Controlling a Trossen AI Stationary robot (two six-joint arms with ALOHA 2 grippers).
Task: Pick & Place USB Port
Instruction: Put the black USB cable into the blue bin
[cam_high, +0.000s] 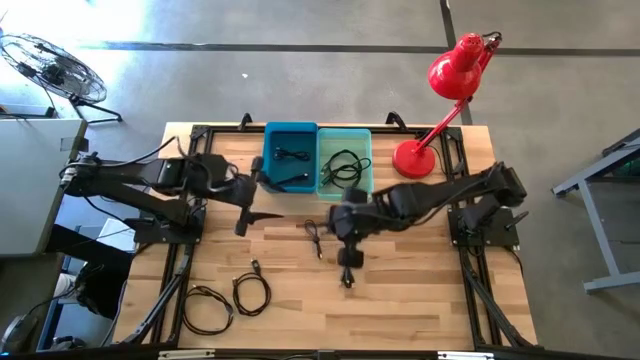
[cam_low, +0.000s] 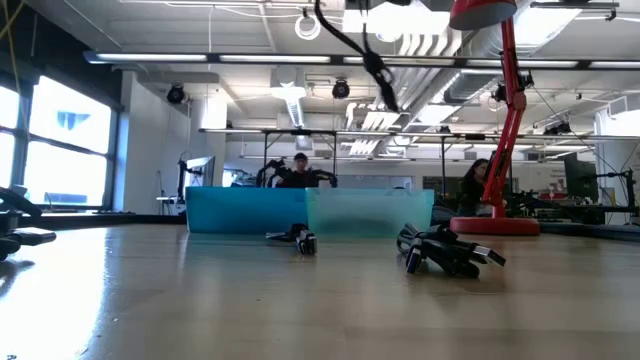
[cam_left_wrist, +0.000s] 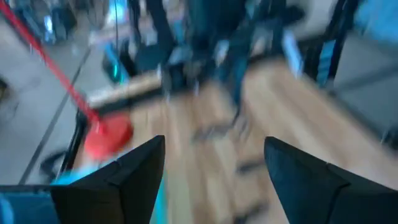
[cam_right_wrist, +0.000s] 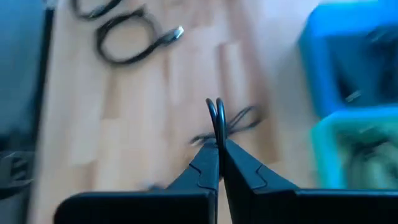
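Nearest the front edge of the table, two coiled black cables lie on the wood toward the left side, one beside the other. Farther in, near the middle, the right gripper hangs above the boards with its fingers pressed together on a thin black cable, which loops up between the tips in the right wrist view. Another loose cable lies on the wood just left of that arm. Beyond it, the left gripper is above the table in front of the bins, its two fingers spread well apart with nothing between them. At the back stand a blue bin and a teal bin side by side, touching, each with dark cables inside. Right of the teal bin sits a red desk lamp, its shade reaching toward the back right.
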